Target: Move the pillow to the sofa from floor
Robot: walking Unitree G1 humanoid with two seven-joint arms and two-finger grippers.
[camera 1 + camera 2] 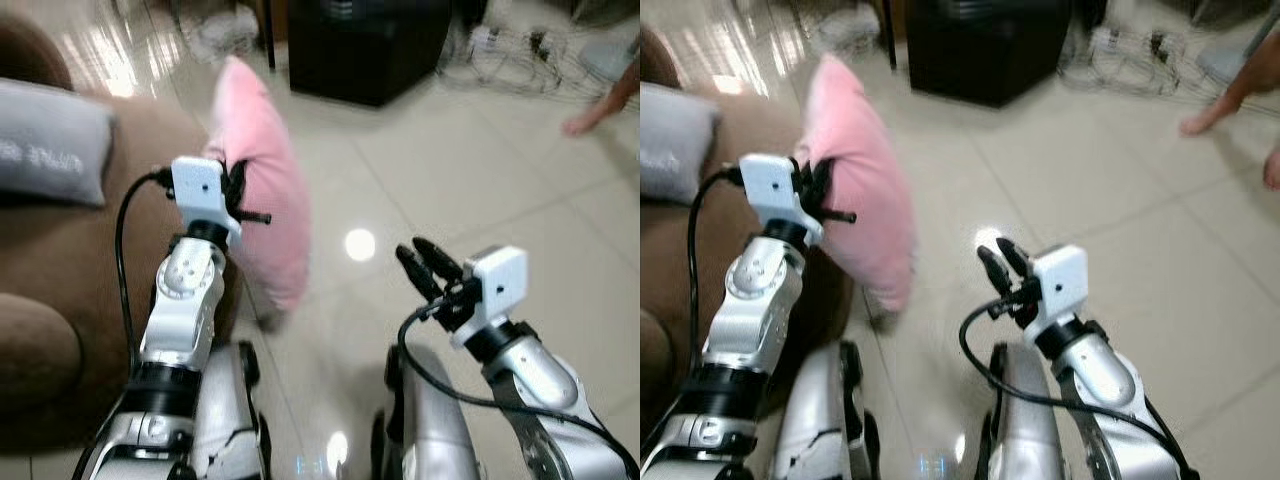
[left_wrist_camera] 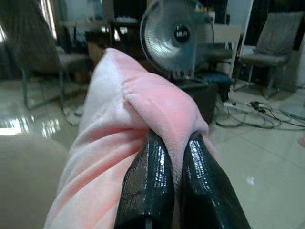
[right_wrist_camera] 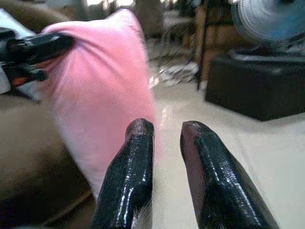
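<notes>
Both fingers of the left gripper (image 2: 178, 157) pinch the pink pillow (image 1: 258, 200), hanging upright right of the brown sofa (image 1: 60, 270); the right gripper (image 3: 167, 138), seemingly slightly spread, holds nothing.

A grey cushion (image 1: 50, 145) with pale lettering lies at the far left. Across the glossy cream tiled floor (image 1: 480, 190) stands a low black cabinet (image 1: 365, 45), and on it a round fan (image 2: 174, 33) with a wire grille. Tangled cables (image 1: 520, 50) sprawl on the tiles beside the cabinet. A person's bare foot (image 1: 590, 118) rests on the floor at the far right. Grey chairs (image 2: 274, 40) stand beyond
</notes>
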